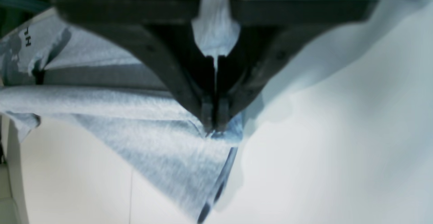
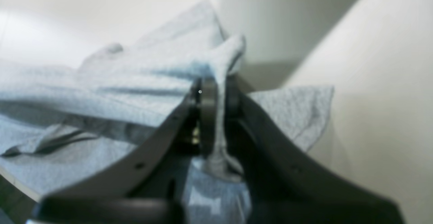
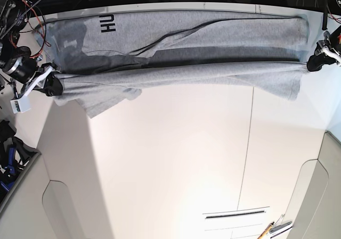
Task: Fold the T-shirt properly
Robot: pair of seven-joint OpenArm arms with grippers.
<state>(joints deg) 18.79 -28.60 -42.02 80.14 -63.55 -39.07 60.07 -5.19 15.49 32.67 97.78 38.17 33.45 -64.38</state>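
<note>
Left gripper [image 1: 213, 124] jaws pinched tight on T-shirt fabric, a bunch of cloth poking up between the fingers; in base view it sits at the right edge [image 3: 314, 63], gripping the shirt's right-hand end. Right gripper [image 2: 220, 92] also clamped on a fold of the same cloth, fabric squeezed between the pads; base view puts it at the left edge [image 3: 51, 84].

T-shirt [image 3: 186, 52]: heather grey, stretched wide between both grippers across the far part of the white table [image 3: 170, 170], reaching the far edge. One layer folded over lengthwise, dark shadowed crease running left-right through the middle. Corner flap hangs toward near-left, another toward near-right.

Black block letters "HU" [image 3: 108, 23] visible far-left on the shirt, rotated sideways.

Small tools [image 3: 274, 228] at the near edge, right of centre, well apart from the shirt; too small to identify.
</note>
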